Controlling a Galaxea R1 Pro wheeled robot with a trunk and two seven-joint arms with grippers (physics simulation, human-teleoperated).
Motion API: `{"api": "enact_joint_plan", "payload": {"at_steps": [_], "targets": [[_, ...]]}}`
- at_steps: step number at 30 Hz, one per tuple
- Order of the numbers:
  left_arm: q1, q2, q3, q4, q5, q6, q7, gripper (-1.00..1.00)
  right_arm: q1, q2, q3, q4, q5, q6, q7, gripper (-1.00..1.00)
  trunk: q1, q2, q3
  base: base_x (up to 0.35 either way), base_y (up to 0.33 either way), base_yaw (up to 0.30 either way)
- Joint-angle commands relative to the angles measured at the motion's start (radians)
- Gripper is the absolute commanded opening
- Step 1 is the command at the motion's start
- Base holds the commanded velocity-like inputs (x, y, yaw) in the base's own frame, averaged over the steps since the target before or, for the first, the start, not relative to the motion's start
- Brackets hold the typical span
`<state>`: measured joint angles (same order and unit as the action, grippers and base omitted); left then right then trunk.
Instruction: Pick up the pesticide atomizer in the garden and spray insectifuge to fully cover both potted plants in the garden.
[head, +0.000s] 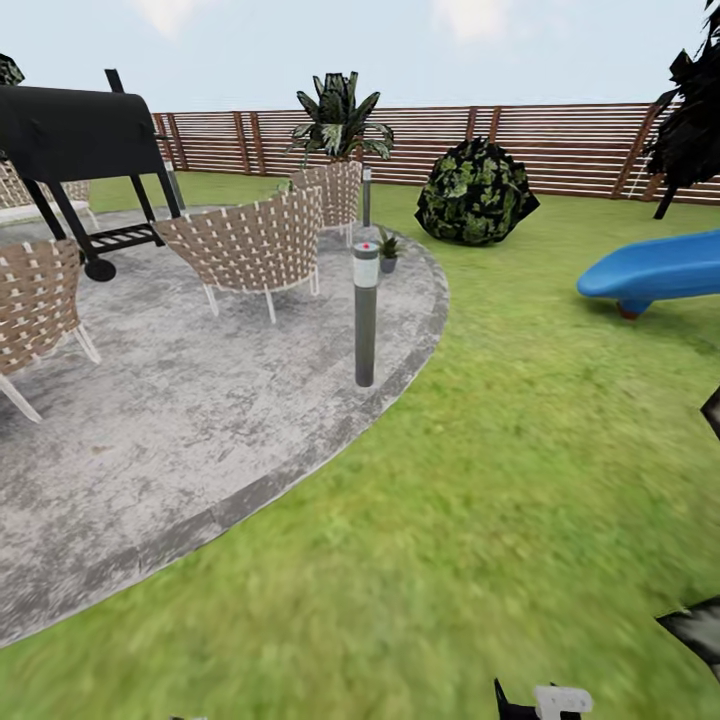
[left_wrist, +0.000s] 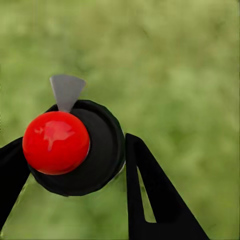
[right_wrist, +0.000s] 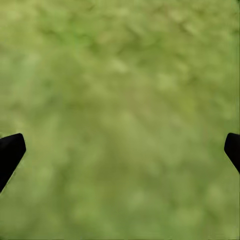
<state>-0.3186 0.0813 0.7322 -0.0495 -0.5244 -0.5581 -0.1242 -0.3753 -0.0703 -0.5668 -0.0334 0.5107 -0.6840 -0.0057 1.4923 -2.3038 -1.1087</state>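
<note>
In the left wrist view my left gripper (left_wrist: 75, 145) is shut on the pesticide atomizer (left_wrist: 80, 150), a round black body with a glossy red cap and a grey nozzle tip, held over blurred lawn. The black fingers (left_wrist: 150, 190) press it from both sides. My right gripper (right_wrist: 124, 140) is open, its two tips far apart above bare grass with nothing between them. One small potted plant (head: 388, 248) with pointed green leaves stands at the far rim of the round paved patio (head: 180, 440), just behind a grey bollard lamp (head: 365, 310).
Woven chairs (head: 255, 245) and a black grill (head: 80, 140) stand on the patio. A taller leafy plant (head: 340, 120) rises behind the chairs. A round dark bush (head: 475, 192), a blue slide (head: 655, 270) and the slatted fence (head: 560, 145) lie beyond open lawn (head: 480, 480).
</note>
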Motion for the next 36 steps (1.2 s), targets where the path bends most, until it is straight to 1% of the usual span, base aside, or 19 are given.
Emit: {"api": "enact_joint_plan", "payload": {"at_steps": [1,36], "targets": [[0.000,0.000,0.009,0.000,-0.003,-0.002,-0.006,-1.00,-0.001,0.000,-0.008,0.001,0.009,-0.003,-0.001,1.00,0.000,0.000,-0.001,0.329,0.052,0.000],[0.000,0.000,0.009,0.000,-0.003,-0.002,-0.006,-1.00,-0.001,-0.001,-0.010,-0.004,0.007,-0.005,-0.003,1.00,0.000,0.000,-0.001,0.338,0.002,0.000]]}}
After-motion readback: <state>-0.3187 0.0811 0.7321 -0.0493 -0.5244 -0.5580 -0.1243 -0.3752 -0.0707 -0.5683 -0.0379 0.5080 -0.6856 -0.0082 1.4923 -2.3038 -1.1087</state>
